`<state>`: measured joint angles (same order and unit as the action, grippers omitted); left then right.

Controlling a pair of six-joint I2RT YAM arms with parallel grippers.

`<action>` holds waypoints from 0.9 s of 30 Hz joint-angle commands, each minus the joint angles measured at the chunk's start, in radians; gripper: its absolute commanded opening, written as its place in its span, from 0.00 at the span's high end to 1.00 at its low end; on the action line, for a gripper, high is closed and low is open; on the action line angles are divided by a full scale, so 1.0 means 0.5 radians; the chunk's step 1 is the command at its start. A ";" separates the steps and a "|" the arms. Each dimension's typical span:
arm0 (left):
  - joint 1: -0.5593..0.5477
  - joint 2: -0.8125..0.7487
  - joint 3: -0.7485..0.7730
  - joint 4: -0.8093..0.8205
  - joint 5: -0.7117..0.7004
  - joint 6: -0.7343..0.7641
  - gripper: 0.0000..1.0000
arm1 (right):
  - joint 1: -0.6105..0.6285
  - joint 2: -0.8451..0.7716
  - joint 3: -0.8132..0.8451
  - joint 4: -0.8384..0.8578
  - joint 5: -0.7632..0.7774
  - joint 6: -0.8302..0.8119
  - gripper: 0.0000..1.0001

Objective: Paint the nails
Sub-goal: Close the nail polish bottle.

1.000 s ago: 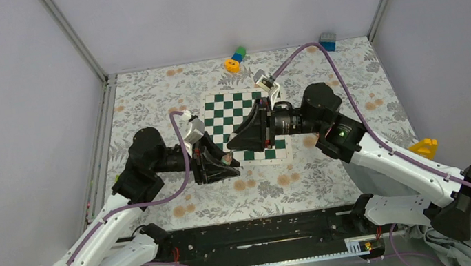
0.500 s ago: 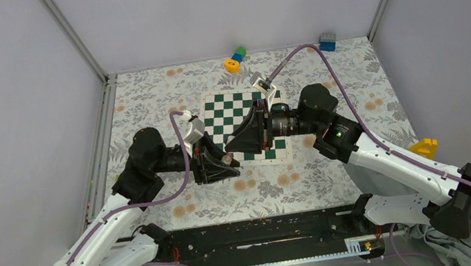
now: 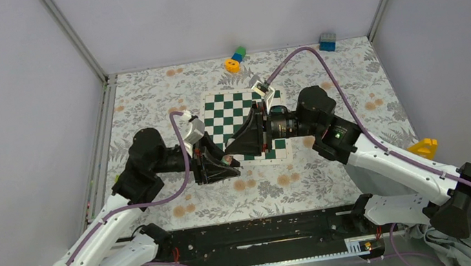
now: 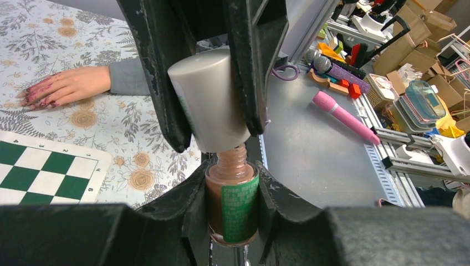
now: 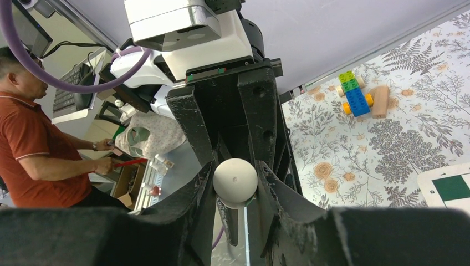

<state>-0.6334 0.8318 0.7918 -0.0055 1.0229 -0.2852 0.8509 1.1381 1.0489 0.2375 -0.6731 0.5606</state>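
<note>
The left fingers (image 4: 198, 191) are closed tight on a brownish polish bottle (image 4: 233, 208). The right fingers (image 5: 206, 191) pinch its pale cap (image 4: 208, 100), right above the neck. The reddish-pink nails (image 4: 34, 95) are on a hand (image 4: 69, 84) lying flat on the floral desk (image 4: 138, 138), near the chessboard (image 4: 44, 172) corner.

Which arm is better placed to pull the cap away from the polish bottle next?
Right. Its jaws are shut on the cap, while the left arm's jaws grip the bottle itself.
</note>
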 commanded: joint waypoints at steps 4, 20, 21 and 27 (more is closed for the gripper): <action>-0.006 -0.035 0.042 0.112 -0.040 0.030 1.00 | 0.025 -0.024 -0.044 0.149 -0.029 0.059 1.00; -0.004 -0.056 0.050 0.058 -0.179 0.066 1.00 | 0.107 -0.049 -0.104 0.157 0.053 0.039 1.00; -0.004 -0.058 0.051 0.048 -0.188 0.073 1.00 | 0.111 -0.051 -0.103 0.152 0.057 0.030 1.00; -0.006 -0.062 0.058 0.021 -0.241 0.091 1.00 | 0.145 -0.061 -0.097 0.096 0.105 -0.043 1.00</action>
<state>-0.6369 0.8169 0.7918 -0.0296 0.9657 -0.2642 0.8871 1.1339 1.0012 0.2882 -0.6147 0.5739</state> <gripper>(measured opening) 0.286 0.347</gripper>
